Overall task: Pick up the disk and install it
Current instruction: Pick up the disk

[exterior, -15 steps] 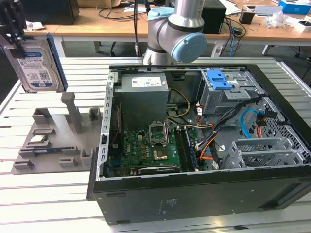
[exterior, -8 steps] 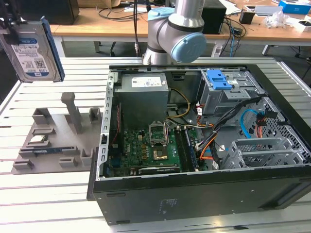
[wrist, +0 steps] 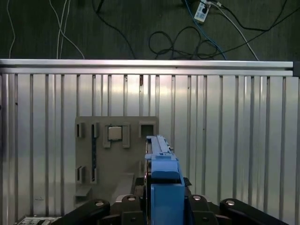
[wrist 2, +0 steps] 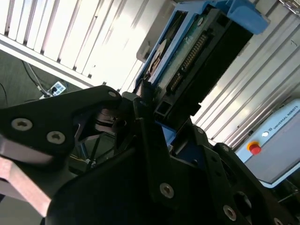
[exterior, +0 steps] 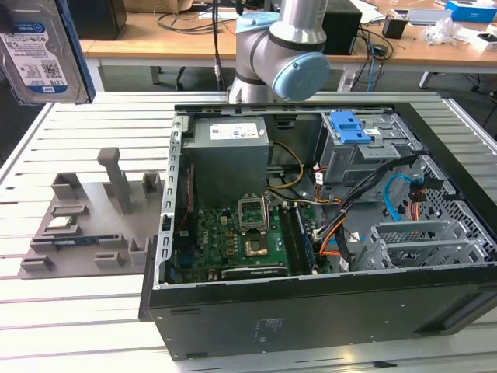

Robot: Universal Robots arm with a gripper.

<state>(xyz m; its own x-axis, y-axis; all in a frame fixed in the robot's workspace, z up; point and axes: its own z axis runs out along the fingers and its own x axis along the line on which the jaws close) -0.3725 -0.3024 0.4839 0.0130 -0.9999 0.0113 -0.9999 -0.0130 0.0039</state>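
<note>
Desks (exterior: 140,45) strewn with cables line the room behind, and more cables lie loose on the dark floor (wrist: 117,28). The slatted metal tabletop (exterior: 78,311) carries an open computer case (exterior: 311,318) and, beside it at the exterior view's left, a grey tray (exterior: 85,233). The arm (exterior: 283,47) rises behind the case. The disk (exterior: 43,50) hangs above the tabletop near the tray, well apart from the case. In both wrist views the black jaws are closed on its blue-railed end.
</note>
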